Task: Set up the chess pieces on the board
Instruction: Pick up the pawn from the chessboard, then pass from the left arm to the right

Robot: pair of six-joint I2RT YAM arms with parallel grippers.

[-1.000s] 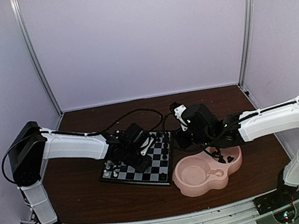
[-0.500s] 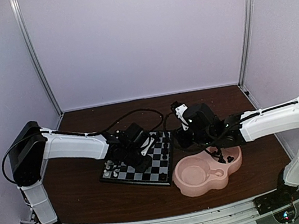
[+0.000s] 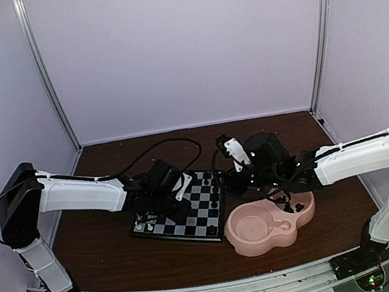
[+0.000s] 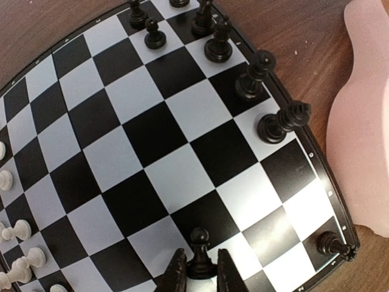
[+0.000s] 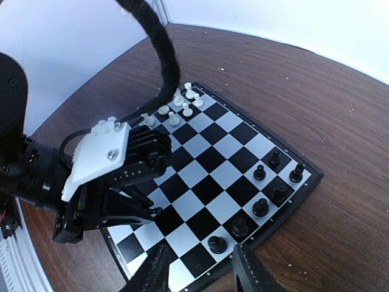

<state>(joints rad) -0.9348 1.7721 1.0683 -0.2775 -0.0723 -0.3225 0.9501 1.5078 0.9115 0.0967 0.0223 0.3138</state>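
Pawn (image 4: 198, 254), black, sits bottom centre of the left wrist view, held above the board (image 4: 152, 158). Left gripper (image 4: 200, 263) has just narrowed onto it, fingers tight against both sides of the base. It reads as gripped, and looks tilted, off the board. Other black pieces (image 4: 279, 125) line the upper-right edge, white pieces (image 4: 18, 231) lower left. Right gripper (image 5: 203, 264) has drifted off the pink dish (image 3: 268, 234) toward the board, jaws apart, empty. Likely a pawn move starting.
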